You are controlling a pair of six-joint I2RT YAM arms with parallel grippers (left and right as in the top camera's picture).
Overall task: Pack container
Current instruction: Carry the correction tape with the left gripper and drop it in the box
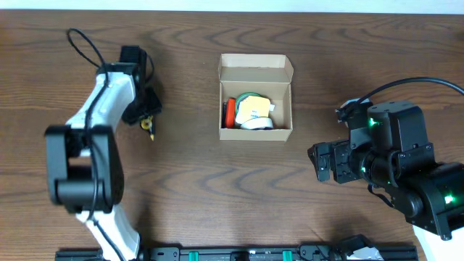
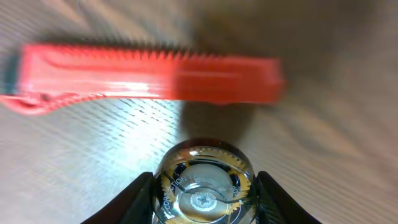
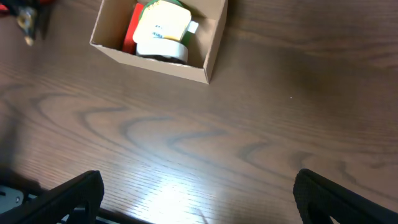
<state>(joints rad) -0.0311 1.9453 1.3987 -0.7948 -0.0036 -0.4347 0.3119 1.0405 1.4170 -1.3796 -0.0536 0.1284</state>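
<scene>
The container (image 1: 255, 129) is a tan cardboard box at the table's middle back, open, its lid flap standing at the far side. It holds a red piece, a green roll, a yellow block and a white roll (image 1: 254, 110). It also shows in the right wrist view (image 3: 211, 59). My left gripper (image 1: 147, 119) is far left of the box and shut on a clear round correction tape dispenser (image 2: 204, 193) with a yellow gear inside. A blurred red serrated bar (image 2: 149, 78) lies on the table just beyond it. My right gripper (image 1: 322, 161) is open and empty, right of and nearer than the box.
The wood table (image 1: 217, 188) runs under both arms. A black rail (image 1: 232, 254) lies along the front edge. The left arm's cable (image 1: 83, 43) loops at the back left.
</scene>
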